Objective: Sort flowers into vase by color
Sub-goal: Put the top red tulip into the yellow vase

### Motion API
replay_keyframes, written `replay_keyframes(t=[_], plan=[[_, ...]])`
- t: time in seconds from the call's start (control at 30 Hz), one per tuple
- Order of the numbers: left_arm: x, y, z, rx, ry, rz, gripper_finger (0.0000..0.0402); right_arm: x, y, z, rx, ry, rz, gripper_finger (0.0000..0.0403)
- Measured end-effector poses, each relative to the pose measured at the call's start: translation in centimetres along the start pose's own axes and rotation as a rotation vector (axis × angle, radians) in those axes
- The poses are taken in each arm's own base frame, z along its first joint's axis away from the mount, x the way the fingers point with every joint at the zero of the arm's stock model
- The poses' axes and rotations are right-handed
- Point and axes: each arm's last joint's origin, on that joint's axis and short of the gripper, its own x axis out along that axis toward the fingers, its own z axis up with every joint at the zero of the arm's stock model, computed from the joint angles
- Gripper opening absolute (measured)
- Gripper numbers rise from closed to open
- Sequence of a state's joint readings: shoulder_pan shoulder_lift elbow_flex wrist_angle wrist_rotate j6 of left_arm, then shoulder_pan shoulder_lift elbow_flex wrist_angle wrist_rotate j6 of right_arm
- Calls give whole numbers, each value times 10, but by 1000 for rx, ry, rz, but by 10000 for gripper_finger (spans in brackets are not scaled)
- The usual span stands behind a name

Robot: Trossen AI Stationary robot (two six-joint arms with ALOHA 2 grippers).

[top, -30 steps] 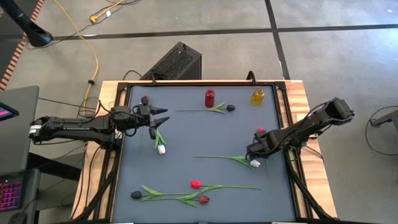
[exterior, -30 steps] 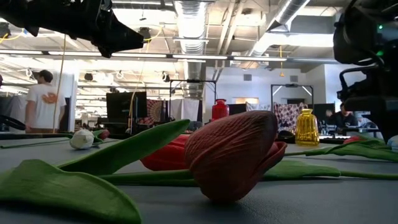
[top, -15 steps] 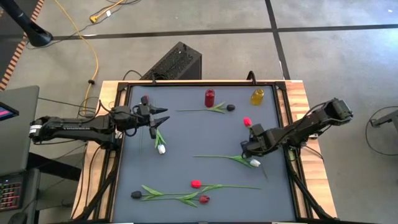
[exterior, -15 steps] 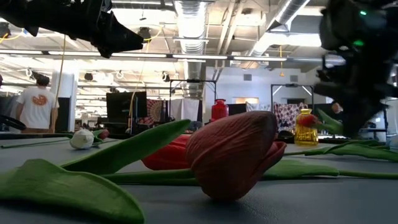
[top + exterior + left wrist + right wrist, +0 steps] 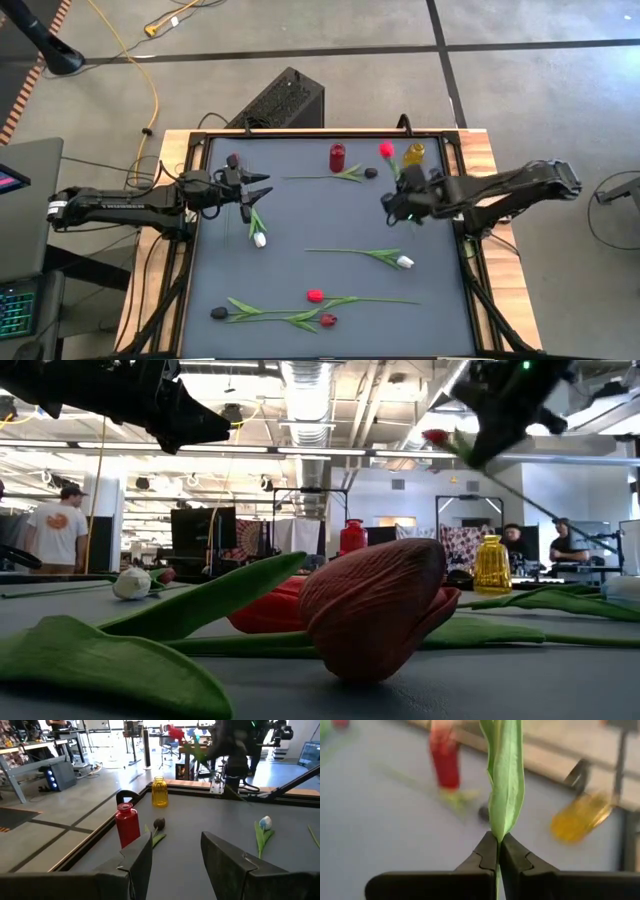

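The right gripper (image 5: 398, 203) is clamped on the green stem of a red tulip (image 5: 386, 150) and holds it above the table (image 5: 300, 230), its head between the red vase (image 5: 337, 157) and the yellow vase (image 5: 414, 155) near the mat's twelve o'clock edge. The left gripper (image 5: 262, 185) hovers at about ten o'clock with its fingers spread apart and nothing between them. The other flowers lie flat: a white tulip (image 5: 260, 240) at nine o'clock, another white one (image 5: 405, 262) at four, a dark one (image 5: 371, 173) near the red vase, and three more toward six.
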State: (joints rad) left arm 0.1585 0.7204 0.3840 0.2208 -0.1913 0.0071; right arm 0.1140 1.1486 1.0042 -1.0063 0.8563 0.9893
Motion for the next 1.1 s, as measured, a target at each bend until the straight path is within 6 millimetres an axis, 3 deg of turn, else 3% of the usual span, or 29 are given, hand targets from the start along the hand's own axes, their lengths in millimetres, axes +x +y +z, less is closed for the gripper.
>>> replay_keyframes(t=[0.27, 0.47, 0.57, 0.77, 0.93, 1.1], plan=[[0, 0, 0, 0, 0, 0, 160, -28, -59, 39, 104, -382, -200, 33], [0, 1, 0, 0, 0, 18, 160, -34, -84, 60, 176, -466, -303, 31], [0, 1, 0, 0, -1, 36, 160, -26, -91, 72, 178, -462, -301, 31], [0, 2, 0, -1, -6, 57, 160, 6, -108, 92, 93, -529, -160, 31], [0, 2, 0, -6, -4, 57, 160, 23, -135, 87, 134, -542, -201, 28], [0, 2, -1, -5, 11, 57, 160, 34, -146, 80, 174, -655, -139, 28]])
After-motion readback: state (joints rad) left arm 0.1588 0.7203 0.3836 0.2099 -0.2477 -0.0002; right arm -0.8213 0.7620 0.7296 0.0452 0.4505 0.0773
